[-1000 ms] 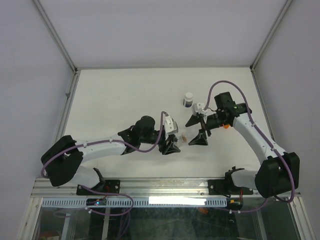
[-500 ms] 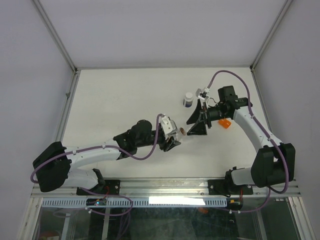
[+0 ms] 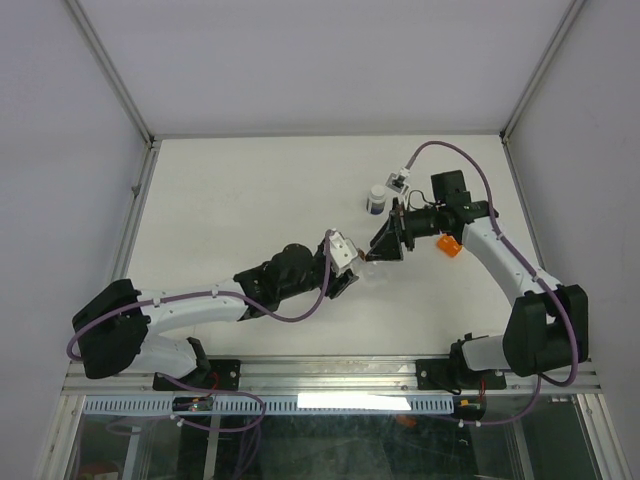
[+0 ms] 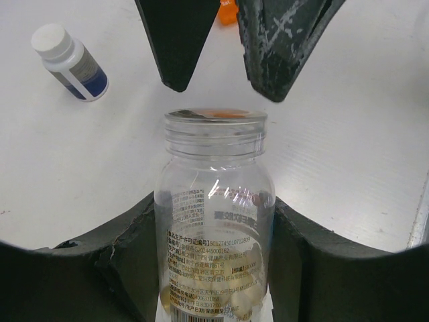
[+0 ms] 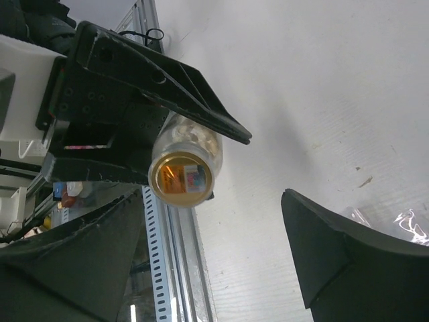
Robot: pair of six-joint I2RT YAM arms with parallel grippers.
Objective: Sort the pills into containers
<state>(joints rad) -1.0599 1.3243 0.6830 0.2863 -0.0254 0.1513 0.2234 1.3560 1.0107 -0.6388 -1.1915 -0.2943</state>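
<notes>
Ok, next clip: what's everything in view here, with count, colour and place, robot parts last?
pill vial: 1, clear with a tan-orange tint and a printed label, held between the left gripper's fingers
pills: several, pale yellowish, inside the pill vial
bottle: 1, white with a blue label, standing on the table beyond the grippers
small orange object: 1, orange, on the table beside the right arm; too small to identify
clear plastic piece: 1, transparent, at the edge of the right wrist view, only partly seen
table: 1, white
left gripper: 1, black, shut on the pill vial
right gripper: 1, black, open, at the vial's mouth
</notes>
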